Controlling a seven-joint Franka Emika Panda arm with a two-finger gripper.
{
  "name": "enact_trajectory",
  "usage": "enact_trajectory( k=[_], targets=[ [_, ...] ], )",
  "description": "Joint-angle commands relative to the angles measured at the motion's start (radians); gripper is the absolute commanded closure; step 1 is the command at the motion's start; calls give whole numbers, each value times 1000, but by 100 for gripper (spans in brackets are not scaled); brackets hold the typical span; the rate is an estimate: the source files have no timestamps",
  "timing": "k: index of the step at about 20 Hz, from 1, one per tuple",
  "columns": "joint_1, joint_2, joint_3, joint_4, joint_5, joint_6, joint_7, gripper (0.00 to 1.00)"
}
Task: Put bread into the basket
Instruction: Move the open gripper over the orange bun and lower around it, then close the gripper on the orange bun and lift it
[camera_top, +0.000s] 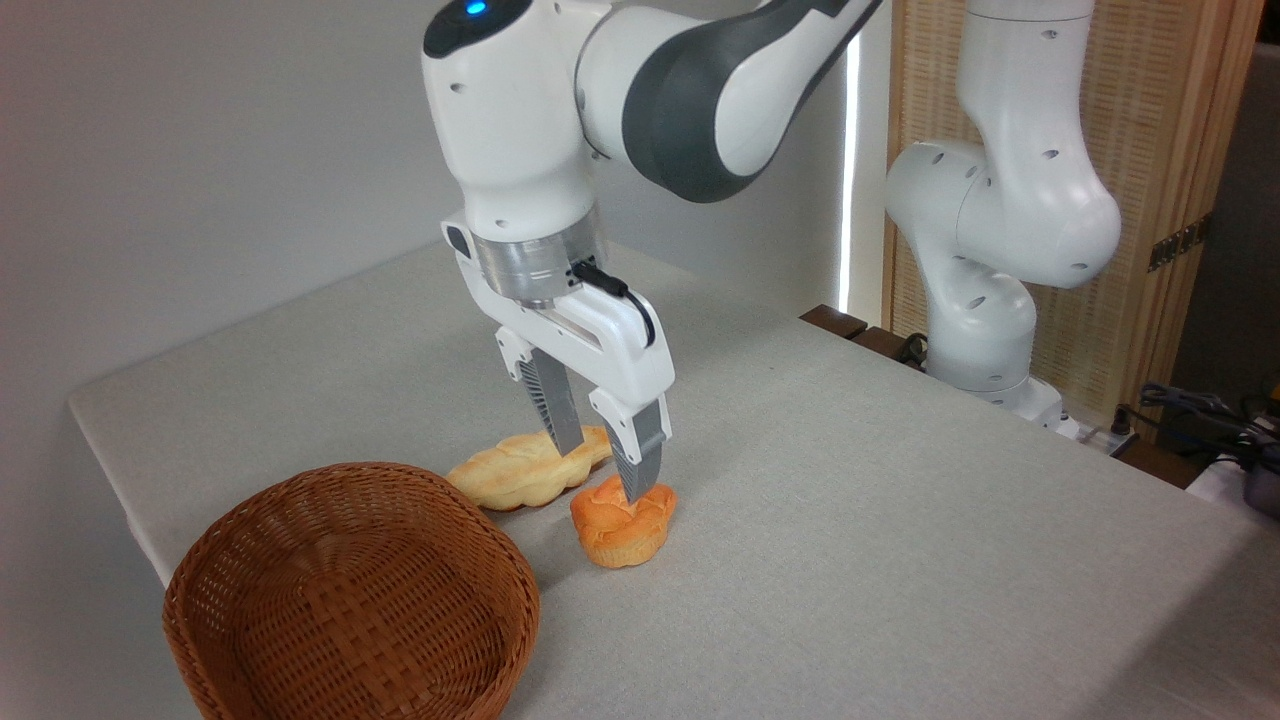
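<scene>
Above the bread (620, 528), the gripper (603, 470) points down with its fingers (637, 470) apart, the right tip just over the bun's cracked top. Bread rests on the grey table (850, 480), just right of and nearer than the braided loaf (510, 475). Wicker basket (350, 590) stands empty at near left, apart from the bread.

Bread (622, 525) lies right of basket (350, 590) (loaf (520, 472) behind).
</scene>
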Motion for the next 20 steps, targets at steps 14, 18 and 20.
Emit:
enact_trajectory(
  k=[14,18,20],
  targets=[
    [-8,89,-2,-37,7,81,71,0],
    [-8,92,-1,-34,6,89,71,38],
    [-8,92,-1,-34,6,89,74,42]
  ],
)
